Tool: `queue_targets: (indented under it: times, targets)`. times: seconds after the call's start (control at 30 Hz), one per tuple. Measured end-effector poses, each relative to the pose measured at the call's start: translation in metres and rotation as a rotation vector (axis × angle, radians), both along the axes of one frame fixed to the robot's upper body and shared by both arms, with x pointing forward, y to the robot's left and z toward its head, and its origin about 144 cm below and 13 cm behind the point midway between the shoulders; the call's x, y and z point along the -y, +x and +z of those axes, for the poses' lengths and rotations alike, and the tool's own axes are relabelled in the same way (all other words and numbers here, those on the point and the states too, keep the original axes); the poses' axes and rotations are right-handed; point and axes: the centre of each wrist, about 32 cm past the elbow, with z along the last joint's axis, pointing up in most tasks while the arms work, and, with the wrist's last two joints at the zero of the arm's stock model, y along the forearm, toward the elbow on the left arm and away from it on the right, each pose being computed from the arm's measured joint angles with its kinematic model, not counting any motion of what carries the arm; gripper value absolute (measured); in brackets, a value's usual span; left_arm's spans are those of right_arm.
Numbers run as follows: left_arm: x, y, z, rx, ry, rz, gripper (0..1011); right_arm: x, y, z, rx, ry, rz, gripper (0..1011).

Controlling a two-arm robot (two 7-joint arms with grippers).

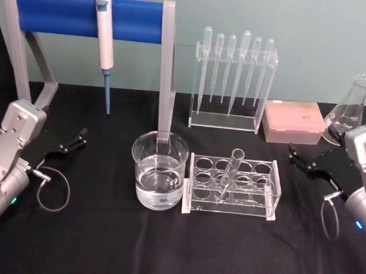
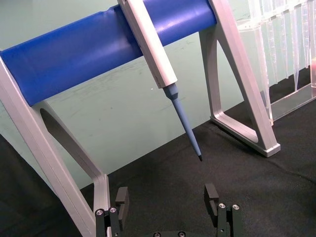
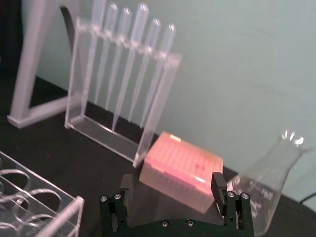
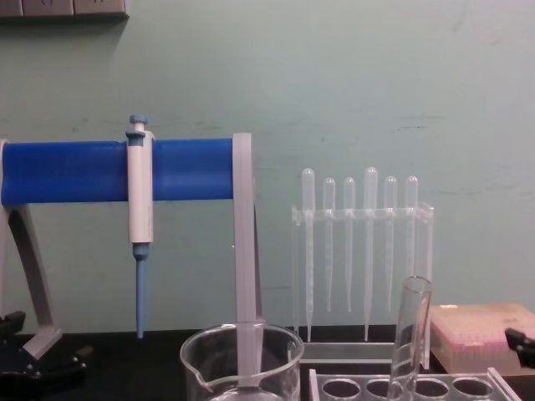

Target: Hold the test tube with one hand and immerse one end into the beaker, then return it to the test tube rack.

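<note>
1. the black table (image 1: 176, 254) offers the most open room: the strip in front of the glassware is bare, and so are the stretches at either side where the arms wait.
2. the blue-barred stand (image 1: 91, 10) rises at the back left, with one grey post just behind the beaker. an arm swinging the tube high and leftward could, i judge, knock that post or the hanging pipettor (image 1: 104, 36).
3. the test tube rack (image 1: 233, 186) sits at centre, its left end touching or just beside the beaker (i cannot tell which), so there is little slack between them.
4. the beaker (image 1: 159, 166) is partly filled with clear liquid. a tube brought in tilted could strike the rim and slop it.
5. the test tube (image 1: 231, 170) leans in a middle hole of the rack, its rim up and free. because it leans, a straight-down grip may jam it against the hole's edge, and smooth glass may slip.
6. the right gripper (image 1: 293, 159) hovers low to the right of the rack, fingers spread and holding nothing. the left gripper (image 1: 77, 140) hangs left of the beaker, likewise spread and empty. the right one has the nearer approach.
</note>
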Motion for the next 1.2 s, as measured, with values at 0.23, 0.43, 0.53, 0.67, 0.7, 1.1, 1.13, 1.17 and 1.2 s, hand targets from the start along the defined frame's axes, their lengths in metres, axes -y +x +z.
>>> queue_targets:
  times: [0.23,0.43,0.53,0.67,0.7,1.1,1.13,1.17,1.2]
  targets:
    - [0.0,0.0,0.0,0.0,0.0,0.0,1000,0.001,-0.014,0.026,0.042,-0.006,0.066,1003]
    - [0.0,0.0,0.0,0.0,0.0,0.0,1000,0.012,-0.03,0.042,0.009,0.013,0.182,1003]
    - [0.0,0.0,0.0,0.0,0.0,0.0,1000,0.021,-0.038,0.049,-0.038,0.017,0.299,1003]
    - [0.0,0.0,0.0,0.0,0.0,0.0,1000,0.031,-0.042,0.05,-0.09,0.014,0.413,1002]
    - [0.0,0.0,0.0,0.0,0.0,0.0,1000,0.033,-0.042,0.05,-0.1,0.013,0.434,1003]
    - [0.0,0.0,0.0,0.0,0.0,0.0,1000,0.033,-0.031,0.048,-0.14,0.038,0.672,1002]
    - [0.0,0.0,0.0,0.0,0.0,0.0,1000,0.032,-0.03,0.049,-0.139,0.04,0.682,1003]
    - [0.0,0.0,0.0,0.0,0.0,0.0,1000,0.031,-0.028,0.049,-0.138,0.042,0.691,1003]
    - [0.0,0.0,0.0,0.0,0.0,0.0,1000,0.03,-0.027,0.049,-0.137,0.044,0.699,1002]
